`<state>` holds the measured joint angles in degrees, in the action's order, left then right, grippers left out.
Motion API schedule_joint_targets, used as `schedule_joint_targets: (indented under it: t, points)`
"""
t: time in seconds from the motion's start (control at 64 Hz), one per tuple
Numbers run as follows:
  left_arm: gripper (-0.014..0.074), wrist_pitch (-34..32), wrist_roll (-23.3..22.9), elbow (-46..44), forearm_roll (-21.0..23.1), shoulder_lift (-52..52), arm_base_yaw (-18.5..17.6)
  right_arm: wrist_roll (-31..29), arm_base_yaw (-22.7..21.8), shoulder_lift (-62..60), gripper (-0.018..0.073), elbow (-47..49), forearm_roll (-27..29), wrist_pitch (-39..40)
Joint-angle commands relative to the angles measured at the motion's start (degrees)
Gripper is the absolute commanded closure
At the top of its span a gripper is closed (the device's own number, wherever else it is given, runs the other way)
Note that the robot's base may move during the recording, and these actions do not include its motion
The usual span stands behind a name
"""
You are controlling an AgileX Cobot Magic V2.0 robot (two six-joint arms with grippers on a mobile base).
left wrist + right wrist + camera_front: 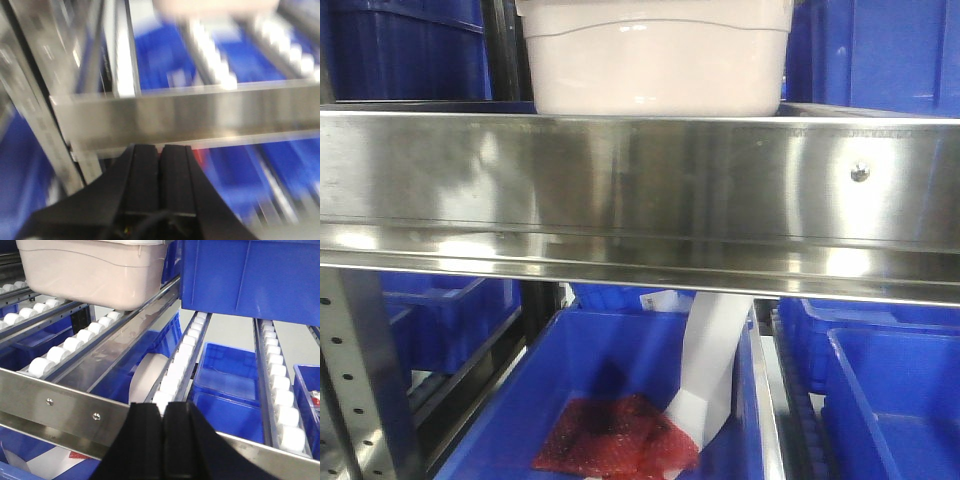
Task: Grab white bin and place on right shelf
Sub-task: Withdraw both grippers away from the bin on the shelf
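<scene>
The white bin (655,60) rests on the roller tracks of the right shelf (640,190), contents hidden. Below, a blue bin (620,400) holds a red bubble-wrap bag (610,440) and white paper (710,370). Left gripper (160,160) and right gripper (161,415) fingers are pressed together, empty.

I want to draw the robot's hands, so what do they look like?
Both are plain black. The left gripper has two flat, blocky fingers widening into a dark body, with a thin cable at the bottom. The right gripper looks the same: two smooth black fingers flaring into a wide base. No markings show.
</scene>
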<state>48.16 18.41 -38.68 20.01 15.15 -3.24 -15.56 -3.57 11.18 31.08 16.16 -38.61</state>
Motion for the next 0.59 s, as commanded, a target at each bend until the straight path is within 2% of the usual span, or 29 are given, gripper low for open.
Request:
schedule_joint_targets:
  t: [0.0, 0.156, 0.328, 0.578]
  points:
    - [0.0723, -8.39, 0.47, 1.78, 1.50, -4.19, -0.33, -0.05, 0.05, 0.59, 0.0489, 1.45, 1.05, 5.44]
    - [0.0723, -9.45, 0.47, 5.78, 2.45, -9.93, -0.33, -0.05, 0.05, 0.59, 0.0489, 1.45, 1.01, 5.27]
    - [0.0723, -9.34, 0.47, 5.93, 5.35, -10.24, -0.33, -0.05, 0.05, 0.59, 0.0489, 1.45, 1.01, 5.27]
    - [0.0723, -9.34, 0.47, 5.93, 5.60, -10.24, -0.33, -0.05, 0.05, 0.59, 0.0489, 1.45, 1.01, 5.27]
